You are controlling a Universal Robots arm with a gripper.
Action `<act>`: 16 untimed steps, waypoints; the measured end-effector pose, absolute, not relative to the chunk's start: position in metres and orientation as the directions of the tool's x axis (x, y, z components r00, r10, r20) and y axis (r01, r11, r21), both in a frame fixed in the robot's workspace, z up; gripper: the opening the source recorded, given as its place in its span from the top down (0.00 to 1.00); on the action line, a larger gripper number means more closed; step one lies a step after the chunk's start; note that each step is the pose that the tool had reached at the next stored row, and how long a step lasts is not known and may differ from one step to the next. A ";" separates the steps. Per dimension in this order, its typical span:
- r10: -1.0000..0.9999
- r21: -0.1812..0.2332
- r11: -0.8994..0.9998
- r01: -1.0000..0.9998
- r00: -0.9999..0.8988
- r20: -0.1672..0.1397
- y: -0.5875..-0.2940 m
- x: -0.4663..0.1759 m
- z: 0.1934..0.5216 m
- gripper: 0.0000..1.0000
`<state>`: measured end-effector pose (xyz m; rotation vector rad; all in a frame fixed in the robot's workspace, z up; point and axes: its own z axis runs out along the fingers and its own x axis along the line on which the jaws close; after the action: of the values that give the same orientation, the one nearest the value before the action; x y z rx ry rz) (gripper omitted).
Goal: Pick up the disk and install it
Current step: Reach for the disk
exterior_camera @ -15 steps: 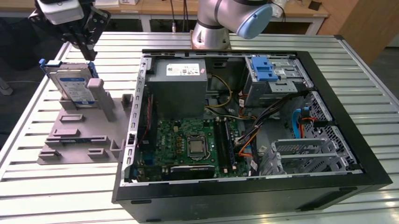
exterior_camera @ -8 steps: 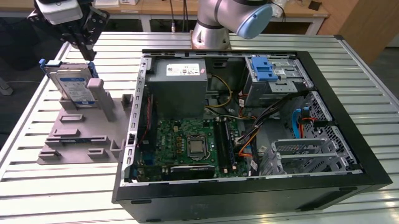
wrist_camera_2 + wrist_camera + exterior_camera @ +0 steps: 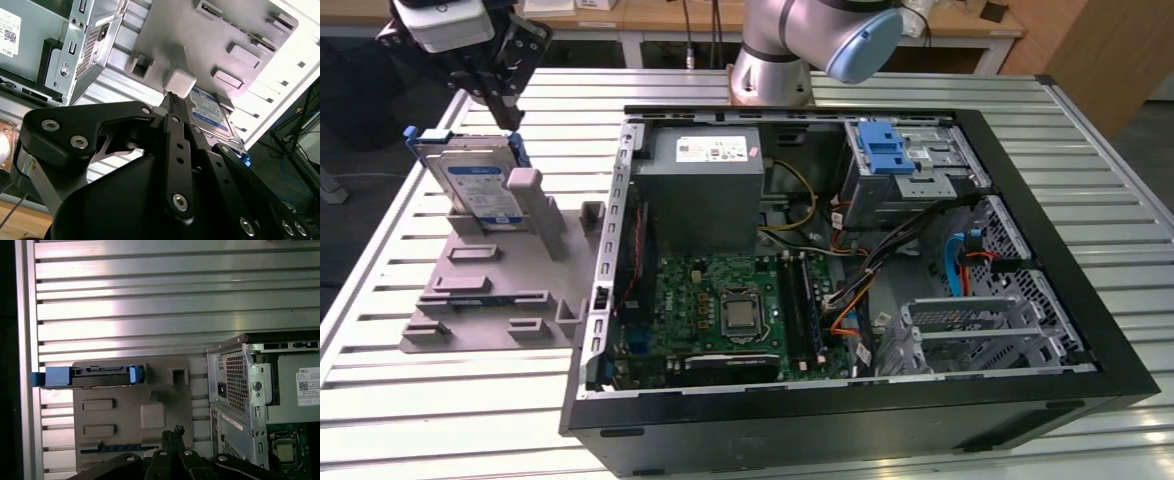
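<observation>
Risks, as we judge them: the disk [image 3: 470, 182] stands on edge in a slot of the grey stand [image 3: 494, 300] on the table [image 3: 400, 400], at abt 9 o'clock of the open PC case [image 3: 1067, 250] in the exterior view. It's thin and upright, so a grip that lands off-centre or only on the blue carrier [image 3: 414, 134] could tilt it in the slot, or let it slip when lifted. A stand post [image 3: 524, 195] sits just beside the disk's face at abt 3 o'clock. A finger coming down on that side could hit the post instead of the disk and shove the whole stand, which doesn't look fixed down. On the install side, the cage [image 3: 907, 160] w/ blue latch is at abt 1 o'clock inside the case, w/ cables [image 3: 907, 235] near it. A skewed disk could jam at the cage mouth or snag a cable.

End effector [image 3: 508, 112]: it hangs at abt 12 o'clock of the disk in the exterior view, near its upper edge but apart from it. Fingers look closed together, w/ nothing between them. It holds nothing and touches neither disk nor stand.
</observation>
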<state>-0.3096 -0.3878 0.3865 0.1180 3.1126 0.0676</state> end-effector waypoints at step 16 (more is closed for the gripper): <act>0.076 0.044 0.996 0.075 -0.997 -0.024 -0.388 -0.314 0.386 0.89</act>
<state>-0.3140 -0.3878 0.3863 0.1180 3.1127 0.0676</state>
